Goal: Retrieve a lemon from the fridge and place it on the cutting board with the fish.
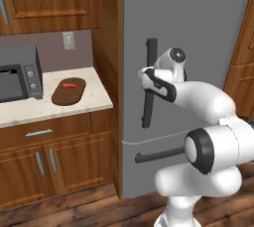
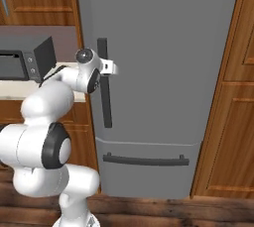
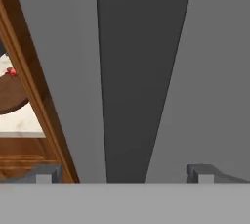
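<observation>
The grey fridge (image 1: 198, 23) (image 2: 163, 47) stands shut, so the lemon is hidden. My gripper (image 2: 111, 67) (image 1: 144, 75) is at the upper part of the long dark vertical handle (image 1: 148, 102) (image 2: 104, 102). In the hand view the gripper (image 3: 124, 173) is open, with the handle (image 3: 136, 71) running between its two fingertips, which do not touch it. On the counter left of the fridge lies the brown oval cutting board (image 1: 69, 91) (image 3: 10, 96). The small red-orange fish (image 1: 69, 85) (image 3: 10, 72) rests on it.
A dark grey microwave (image 1: 19, 75) (image 2: 25, 60) sits on the light counter (image 1: 49, 107) left of the board. A horizontal bar handle (image 1: 158, 155) (image 2: 145, 160) crosses the fridge's lower drawer. Tall wooden cabinet panels (image 2: 228, 97) flank the fridge on the right.
</observation>
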Motion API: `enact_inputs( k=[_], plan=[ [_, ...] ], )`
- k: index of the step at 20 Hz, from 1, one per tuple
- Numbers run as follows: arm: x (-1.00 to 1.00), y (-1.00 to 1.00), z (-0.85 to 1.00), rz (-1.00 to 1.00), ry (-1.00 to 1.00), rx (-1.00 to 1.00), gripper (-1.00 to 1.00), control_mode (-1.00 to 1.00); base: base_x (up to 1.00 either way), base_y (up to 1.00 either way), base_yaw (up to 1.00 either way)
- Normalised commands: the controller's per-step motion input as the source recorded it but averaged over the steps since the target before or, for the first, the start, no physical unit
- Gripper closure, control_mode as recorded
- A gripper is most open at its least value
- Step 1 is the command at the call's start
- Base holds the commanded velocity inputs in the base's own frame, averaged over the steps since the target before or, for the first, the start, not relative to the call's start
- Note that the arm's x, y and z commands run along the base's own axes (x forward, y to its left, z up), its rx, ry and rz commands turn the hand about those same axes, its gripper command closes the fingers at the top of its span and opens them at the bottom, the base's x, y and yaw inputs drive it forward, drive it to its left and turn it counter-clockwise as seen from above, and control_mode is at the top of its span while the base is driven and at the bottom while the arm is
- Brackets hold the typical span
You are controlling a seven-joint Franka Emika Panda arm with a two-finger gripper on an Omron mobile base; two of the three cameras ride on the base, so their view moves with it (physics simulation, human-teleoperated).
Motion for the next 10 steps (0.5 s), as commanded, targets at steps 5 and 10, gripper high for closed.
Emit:
enact_inputs(
  k=[5,10],
  plan=[
    [0.33,0.00,-0.02,0.00,-0.05,0.00,-1.00,-1.00,0.00,0.00,0.00],
    [0.30,0.00,0.00,0.00,-0.07,0.00,-1.00,-1.00,0.00,0.00,0.00]
  ],
)
